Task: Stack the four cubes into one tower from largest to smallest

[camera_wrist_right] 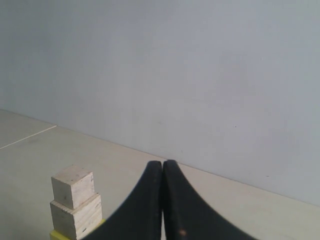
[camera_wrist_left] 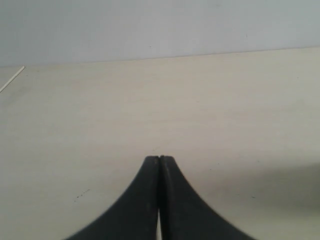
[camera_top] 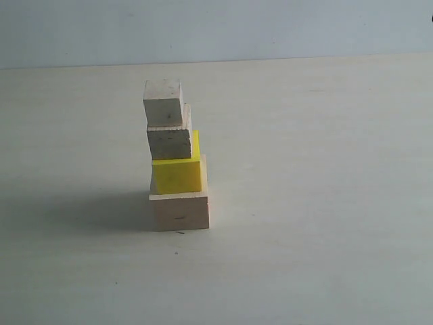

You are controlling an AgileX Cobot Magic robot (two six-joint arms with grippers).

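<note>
A tower stands mid-table in the exterior view: the largest pale wood cube [camera_top: 179,210] at the bottom, the bright yellow cube [camera_top: 177,174] on it, the smaller grained wood cube [camera_top: 169,141] above, and the smallest whitish cube [camera_top: 163,102] on top, each slightly offset. In the right wrist view the whitish cube [camera_wrist_right: 73,186], the grained cube [camera_wrist_right: 76,216] and a sliver of the yellow cube [camera_wrist_right: 57,235] show beside my right gripper [camera_wrist_right: 162,164], which is shut on nothing and apart from them. My left gripper [camera_wrist_left: 159,159] is shut and empty over bare table. Neither gripper appears in the exterior view.
The pale table [camera_top: 325,203] stretches around the tower on all sides. A grey wall [camera_top: 216,27] closes the back. A thin line [camera_wrist_left: 12,79] marks the tabletop in the left wrist view.
</note>
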